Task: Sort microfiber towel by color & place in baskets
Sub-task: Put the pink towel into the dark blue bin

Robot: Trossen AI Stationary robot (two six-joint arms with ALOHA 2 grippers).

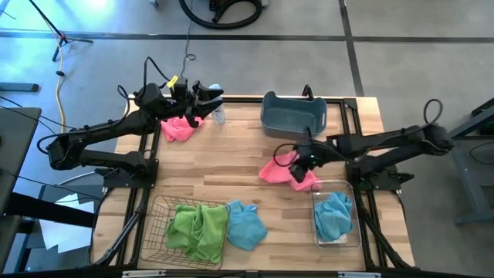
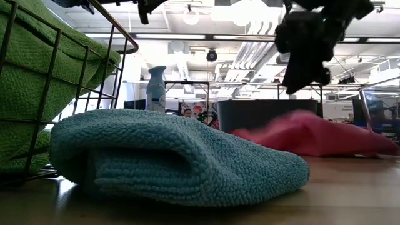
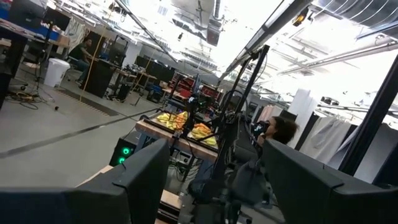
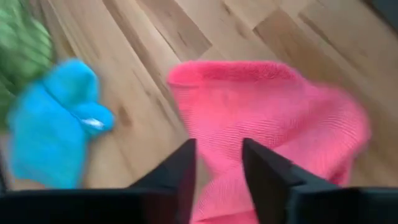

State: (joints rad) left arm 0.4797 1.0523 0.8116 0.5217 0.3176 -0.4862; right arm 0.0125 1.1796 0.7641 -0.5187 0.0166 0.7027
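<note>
Pink towel (image 4: 273,118) mid-table, right gripper (image 4: 217,168) poised over it, fingers slightly parted, empty, likely lining up grab. Left gripper (image 1: 202,94) parked far-left corner, jaw state unclear.

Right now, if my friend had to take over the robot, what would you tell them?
Right gripper: open, just above the pink towel in the middle of the table, nothing held yet.
Left gripper: at the far left corner, over the second pink towel; I cannot tell what its fingers are doing.
Done: green towels are in the wire basket; one blue towel is in the clear bin.
Left: another blue towel lies on the table beside the wire basket, and both pink towels are out. The blue-grey tub looks empty, so probably pink goes there.
</note>
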